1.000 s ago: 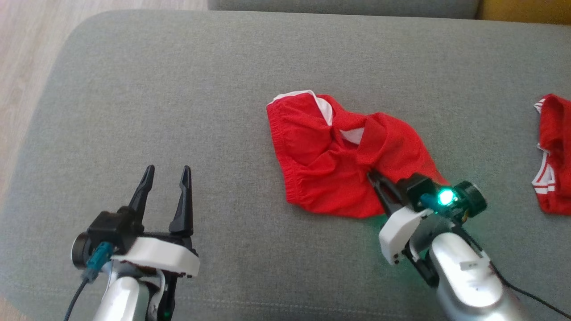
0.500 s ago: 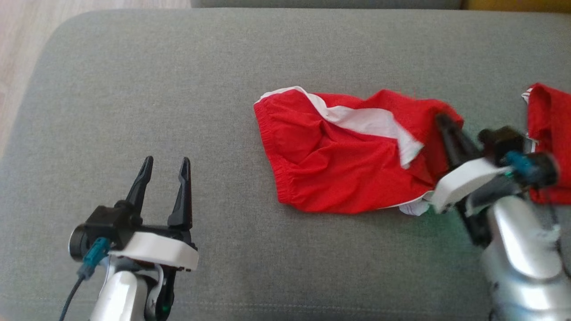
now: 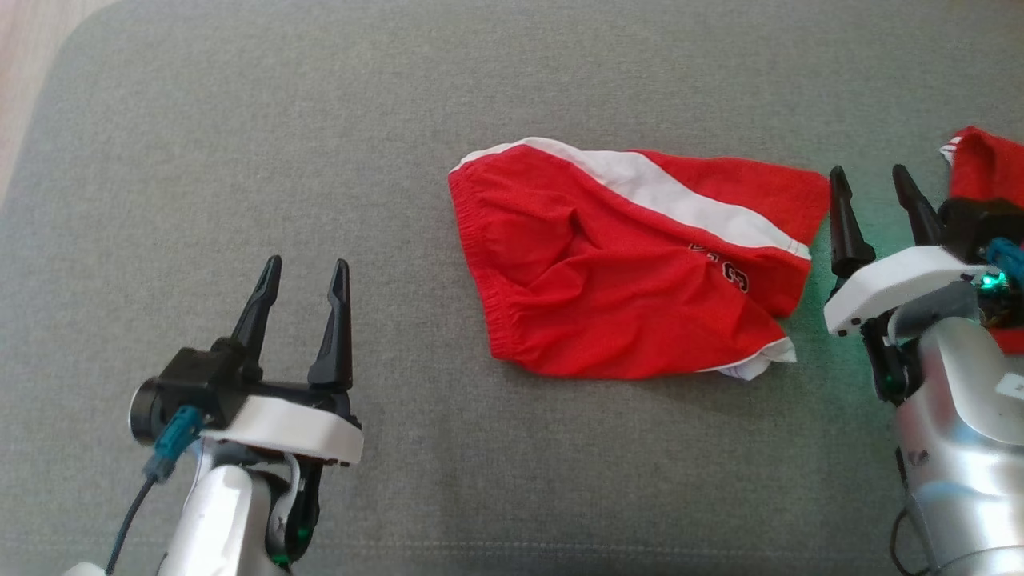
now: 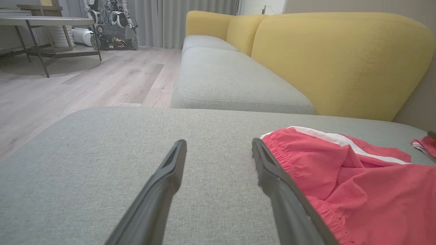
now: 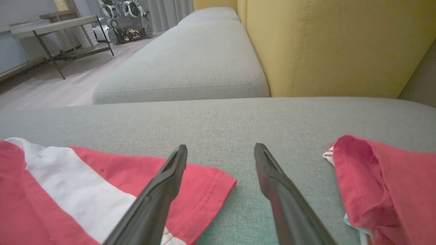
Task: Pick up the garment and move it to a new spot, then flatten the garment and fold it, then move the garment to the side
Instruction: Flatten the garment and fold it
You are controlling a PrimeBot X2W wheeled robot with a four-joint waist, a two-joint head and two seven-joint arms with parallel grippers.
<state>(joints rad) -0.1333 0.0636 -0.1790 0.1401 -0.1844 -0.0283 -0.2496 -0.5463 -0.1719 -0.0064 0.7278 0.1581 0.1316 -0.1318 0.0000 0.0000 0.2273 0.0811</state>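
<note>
- Big grey sofa cushion (image 3: pixel 240 120) takes up most of the head view, and everything sits on it.
- Yellow backrest (image 4: pixel 340 61) runs across the upper right of the left wrist view.
- Red shorts (image 3: pixel 608 288) with a white stripe lie spread out and a bit wrinkly, just right of centre in the head view.
- Left claw (image 3: pixel 306 264) is at lower left, fingers wide apart with nothing in them, not touching the shorts.
- Right claw (image 3: pixel 868 170) is at the right edge, also wide and empty, just beside the shorts' right hem.
- Second red piece of clothing (image 3: pixel 988 160) pokes in at the far right edge, next to that claw.
</note>
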